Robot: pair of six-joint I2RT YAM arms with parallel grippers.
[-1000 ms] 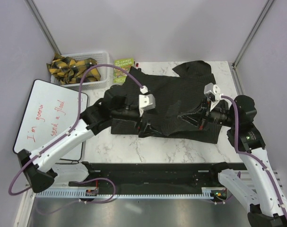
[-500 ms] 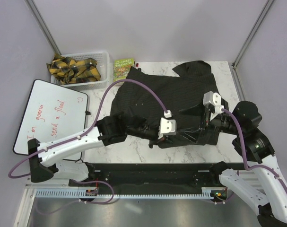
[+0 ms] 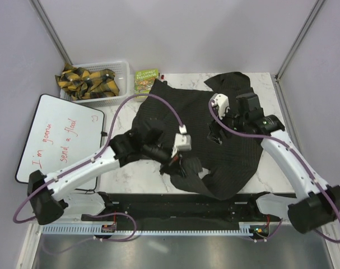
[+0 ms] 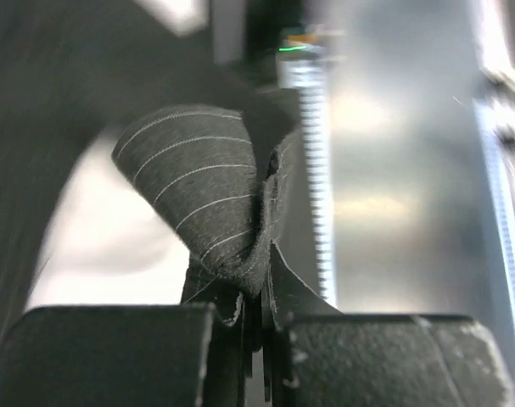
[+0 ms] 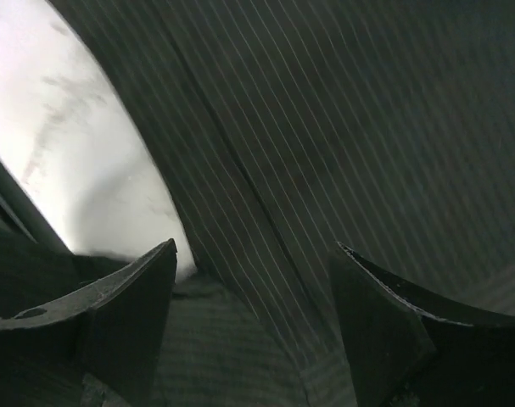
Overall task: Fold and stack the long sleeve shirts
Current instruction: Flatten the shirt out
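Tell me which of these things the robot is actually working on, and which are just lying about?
In the job: long sleeve shirt, left end effector pinching its cloth, right end effector open over it.
Lying about: whiteboard, basket, yellow-black checked cloth inside it, green book.

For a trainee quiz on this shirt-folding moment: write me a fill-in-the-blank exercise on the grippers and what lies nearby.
The left gripper is ____ on a fold of the shirt.
The right gripper hangs ____ above the same striped cloth.
The whiteboard carries writing in ____ ink.
Missing words: shut; open; red.
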